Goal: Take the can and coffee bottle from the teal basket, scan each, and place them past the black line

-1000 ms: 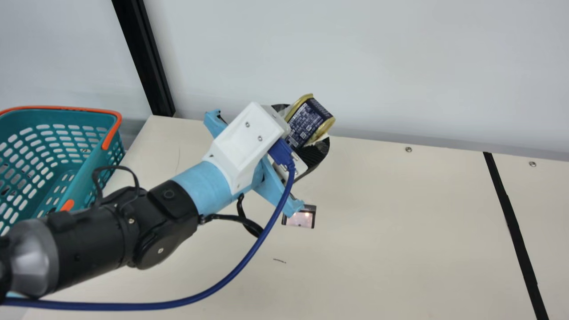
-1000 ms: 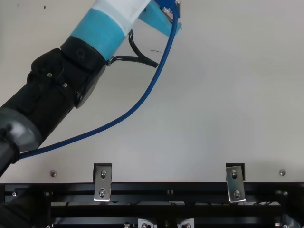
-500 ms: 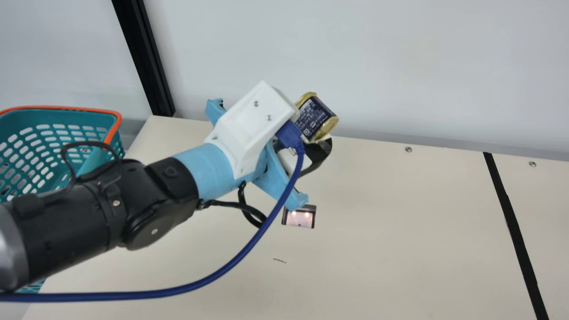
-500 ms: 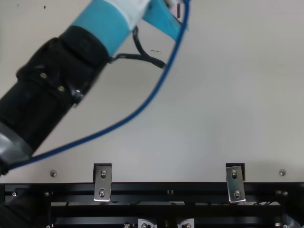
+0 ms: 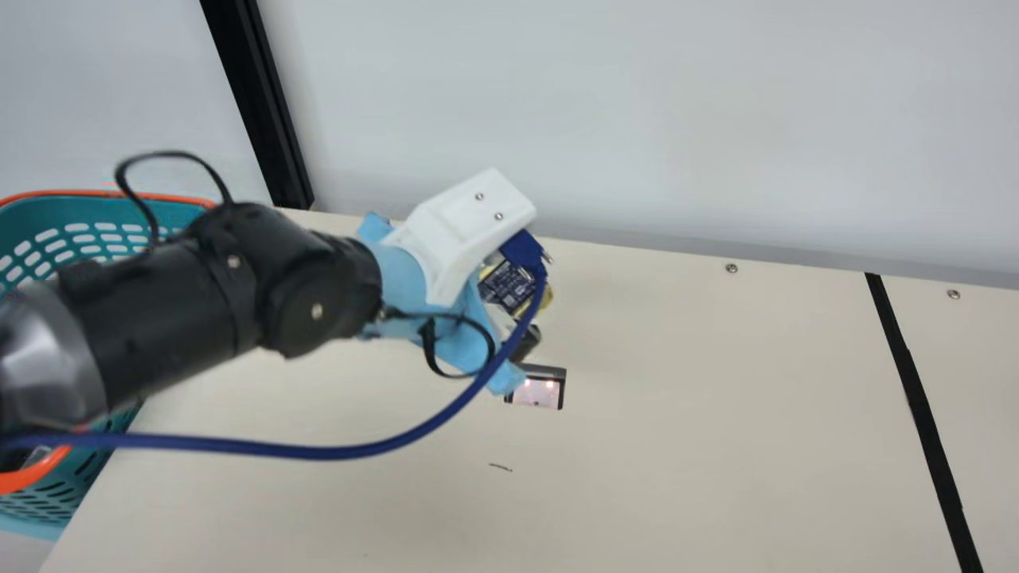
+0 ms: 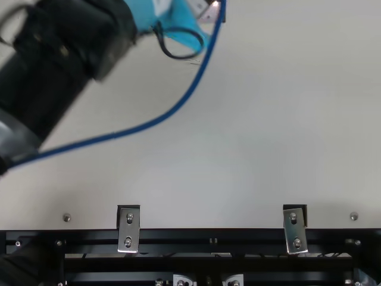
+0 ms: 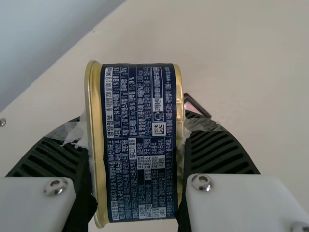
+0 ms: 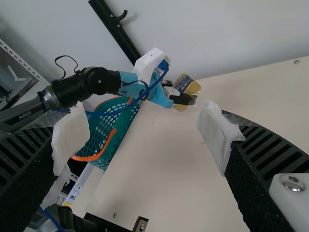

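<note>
Can [image 5: 505,286], partly masked in the main view by blue cable [image 5: 326,454], is pinched between the ribbed fingers of left gripper [image 5: 526,344], over cream table [image 5: 677,398]; right gripper [image 8: 145,133] is spread wide. Scanner [image 5: 538,393] is partly overlapped, black line [image 5: 921,414] is seen well apart, and teal basket [image 5: 48,210] is partly covered by left arm [image 5: 191,306], with pale wall [image 5: 597,111] behind.

A: Tbl [image 5: 677,414] info, pls?
B: Cream top. Black line [image 5: 915,374] runs from the back edge twd the front, at main view's R.
A: Scanner [image 5: 543,392]?
B: Dark frame, pinkish lit face, L of the line, well apart. Short dark mark [image 5: 501,467] nr it.
A: Hardware?
B: Back-edge screws, one [image 5: 732,268] L of the line, one [image 5: 954,294] R. Top view: 2 metal brackets [image 6: 128,229] at the edge.
</note>
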Controlling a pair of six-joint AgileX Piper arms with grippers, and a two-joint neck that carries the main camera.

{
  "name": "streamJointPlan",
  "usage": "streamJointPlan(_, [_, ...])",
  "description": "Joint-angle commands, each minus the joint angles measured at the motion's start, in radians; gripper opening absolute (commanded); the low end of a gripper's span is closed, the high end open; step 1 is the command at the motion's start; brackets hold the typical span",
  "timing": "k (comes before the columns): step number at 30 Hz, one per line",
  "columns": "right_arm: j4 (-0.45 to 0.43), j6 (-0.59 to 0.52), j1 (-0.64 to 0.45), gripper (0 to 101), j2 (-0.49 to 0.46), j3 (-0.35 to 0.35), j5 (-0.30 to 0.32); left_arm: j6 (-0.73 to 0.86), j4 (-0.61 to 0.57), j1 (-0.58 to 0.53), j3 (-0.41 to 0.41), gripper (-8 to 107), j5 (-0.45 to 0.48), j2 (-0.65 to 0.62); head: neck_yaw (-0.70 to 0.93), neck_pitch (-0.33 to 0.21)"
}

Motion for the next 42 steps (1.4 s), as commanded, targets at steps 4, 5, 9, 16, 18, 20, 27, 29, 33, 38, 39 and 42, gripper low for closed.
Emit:
streamJointPlan(4, [0.000,0.000,0.000,101,0.000,0.000,0.000,0.371,-0.153,0.048,-0.039,10,0.170,0.039,-0.014,-0.003])
streamJointPlan(5, [0.000,0.000,0.000,101,0.000,0.000,0.000,0.422,-0.179,0.053,-0.040,10,0.194,0.048,-0.014,-0.003])
streamJointPlan(9, [0.000,0.000,0.000,101,0.000,0.000,0.000,0.578,-0.247,0.062,-0.030,10,0.273,0.083,-0.014,-0.003])
streamJointPlan(16, [0.000,0.000,0.000,101,0.000,0.000,0.000,0.751,-0.330,0.063,-0.033,10,0.384,0.135,-0.014,-0.003])
streamJointPlan(18, [0.000,0.000,0.000,101,0.000,0.000,0.000,0.790,-0.353,0.065,-0.038,10,0.408,0.144,-0.014,-0.003])
streamJointPlan(20, [0.000,0.000,0.000,101,0.000,0.000,0.000,0.825,-0.368,0.064,-0.040,10,0.427,0.150,-0.014,-0.003])
streamJointPlan(27, [0.000,0.000,0.000,101,0.000,0.000,0.000,0.891,-0.345,0.038,-0.004,10,0.402,0.167,-0.014,-0.003])
streamJointPlan(29, [0.000,0.000,0.000,101,0.000,0.000,0.000,0.903,-0.337,0.028,0.010,10,0.387,0.172,-0.014,-0.003])
streamJointPlan(33, [0.000,0.000,0.000,101,0.000,0.000,0.000,0.925,-0.333,0.017,0.034,90,0.365,0.172,-0.014,-0.003])
streamJointPlan(38, [0.000,0.000,0.000,101,0.000,0.000,0.000,0.951,-0.375,0.040,0.048,90,0.369,0.139,-0.014,-0.003])
streamJointPlan(39, [0.000,0.000,0.000,101,0.000,0.000,0.000,0.960,-0.394,0.053,0.050,90,0.376,0.126,-0.014,-0.003])
streamJointPlan(42, [0.000,0.000,0.000,101,0.000,0.000,0.000,0.989,-0.460,0.105,0.053,90,0.414,0.080,-0.014,-0.003])
